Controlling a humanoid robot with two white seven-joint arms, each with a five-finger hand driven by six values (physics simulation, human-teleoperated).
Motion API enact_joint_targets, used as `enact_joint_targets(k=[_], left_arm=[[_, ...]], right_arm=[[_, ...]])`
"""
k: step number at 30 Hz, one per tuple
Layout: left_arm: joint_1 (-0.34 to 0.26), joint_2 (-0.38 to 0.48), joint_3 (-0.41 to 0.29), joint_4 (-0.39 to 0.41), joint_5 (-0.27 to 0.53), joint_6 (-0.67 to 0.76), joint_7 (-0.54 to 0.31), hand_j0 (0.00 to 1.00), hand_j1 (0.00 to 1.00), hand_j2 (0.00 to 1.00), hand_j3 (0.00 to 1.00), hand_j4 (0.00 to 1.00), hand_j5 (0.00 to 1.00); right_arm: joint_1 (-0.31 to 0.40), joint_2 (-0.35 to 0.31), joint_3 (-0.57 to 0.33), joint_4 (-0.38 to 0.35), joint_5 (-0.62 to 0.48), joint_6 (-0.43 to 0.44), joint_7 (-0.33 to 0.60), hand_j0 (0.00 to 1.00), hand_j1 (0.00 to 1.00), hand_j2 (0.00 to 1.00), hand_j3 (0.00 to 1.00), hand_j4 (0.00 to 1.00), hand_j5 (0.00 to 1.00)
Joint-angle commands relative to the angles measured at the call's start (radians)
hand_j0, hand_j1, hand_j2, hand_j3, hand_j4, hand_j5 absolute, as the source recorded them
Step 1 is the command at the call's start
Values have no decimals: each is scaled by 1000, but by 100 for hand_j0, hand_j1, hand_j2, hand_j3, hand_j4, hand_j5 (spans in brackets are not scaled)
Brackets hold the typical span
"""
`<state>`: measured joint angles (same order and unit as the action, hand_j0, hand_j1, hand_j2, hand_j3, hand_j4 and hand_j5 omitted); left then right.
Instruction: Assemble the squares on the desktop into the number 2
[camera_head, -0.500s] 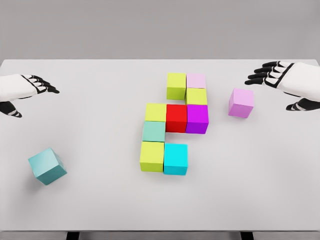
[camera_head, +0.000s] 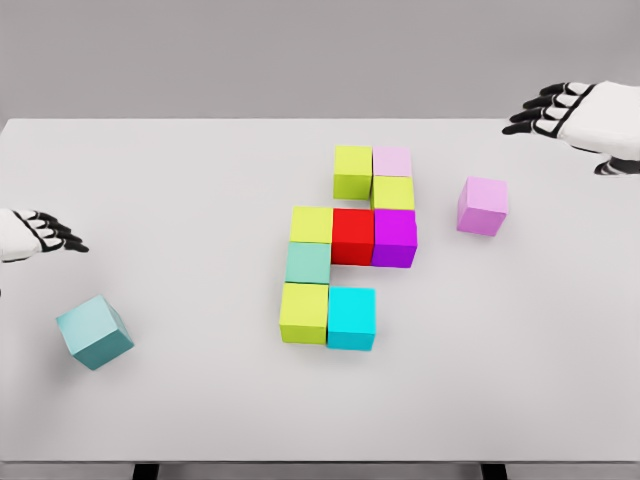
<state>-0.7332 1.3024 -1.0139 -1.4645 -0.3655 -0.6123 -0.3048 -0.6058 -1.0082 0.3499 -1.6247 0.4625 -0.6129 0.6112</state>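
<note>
You see nine cubes packed together near the middle of the white surface (camera_head: 180, 160). At the top of the cluster a lime cube (camera_head: 352, 171) touches a pale pink cube (camera_head: 392, 161) on its right, and a yellow-green cube (camera_head: 393, 192) sits just below the pale pink one. The middle row runs from a yellow cube (camera_head: 311, 224) through a red cube (camera_head: 352, 236) to a magenta cube (camera_head: 394, 238), all touching. Below the yellow cube comes a mint cube (camera_head: 307, 263), then a lime-yellow cube (camera_head: 304, 312) with a cyan cube (camera_head: 351, 318) pressed against its right side.

Two cubes lie apart from the cluster. You find a violet-pink cube (camera_head: 482, 206) to the right of the group, near but not touching it. A teal cube (camera_head: 94, 331) sits well off at the lower left, turned at an angle to the others.

Your left hand (camera_head: 40, 233) enters at the left edge, above the teal cube and clear of it, fingers extended and holding nothing. Your right hand (camera_head: 560, 110) hovers at the upper right by the far edge of the surface, beyond the violet-pink cube, fingers spread and holding nothing
</note>
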Motion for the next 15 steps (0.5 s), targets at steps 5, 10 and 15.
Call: enact_joint_targets(k=[5,10,15], left_arm=[[14,12,-26,-105,3,1,-5,100,100,100,100,100,100],[28,-3,-58,-129,0,1,-22,100,100,100,100,100,100],[41,-35,-58,-131,-1,1,-46,100,100,100,100,100,100]], right_arm=[[-38,28,144,16,131,2,0,100,100,100,100,100,100],[-77,95,176,77,194,2,0,100,100,100,100,100,100],[-123,132,248,124,200,2,0,100,100,100,100,100,100]])
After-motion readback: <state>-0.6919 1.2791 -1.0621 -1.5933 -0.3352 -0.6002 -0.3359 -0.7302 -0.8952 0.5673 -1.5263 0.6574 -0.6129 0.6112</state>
